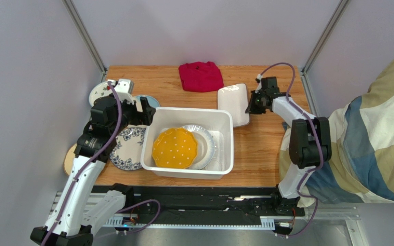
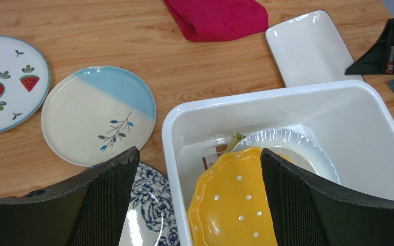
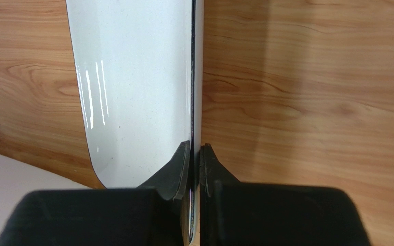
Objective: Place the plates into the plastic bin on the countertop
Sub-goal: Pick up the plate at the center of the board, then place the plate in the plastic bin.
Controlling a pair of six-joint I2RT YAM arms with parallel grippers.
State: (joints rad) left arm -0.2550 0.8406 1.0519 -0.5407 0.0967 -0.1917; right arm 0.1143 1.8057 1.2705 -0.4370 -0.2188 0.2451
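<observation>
My right hand (image 1: 253,106) has its fingers drawn almost together on the long right-hand rim of the white rectangular plate (image 1: 234,102). In the right wrist view the thin edge runs straight between the two tips, so I read it as a pinch grip on the rim. That makes sense, since a flat dish on the desk (image 1: 258,154) offers nothing else to take hold of. I cannot tell whether the plate has left the wood at all. It sits just beside the far right corner of the plastic bin (image 1: 189,174), so I judge only a short lift over the rolled rim is needed. The bin stands mid-desk and holds a yellow scalloped plate (image 1: 174,148), which leans across a white fluted plate (image 1: 208,144). There is bare slotted floor along the right side where a long dish could go. My left hand (image 2: 198,154) is spread wide with nothing in it, above the bin's left wall. From there it is near the blue floral plate (image 1: 127,148), the cream-and-blue plate (image 2: 99,115) and the fruit-print plate (image 2: 4,84), all waiting on the desk to the left. The red cloth (image 1: 200,76) at the back is not part of the job. The risk I see is the glossy rim slipping out of so narrow a bite.
</observation>
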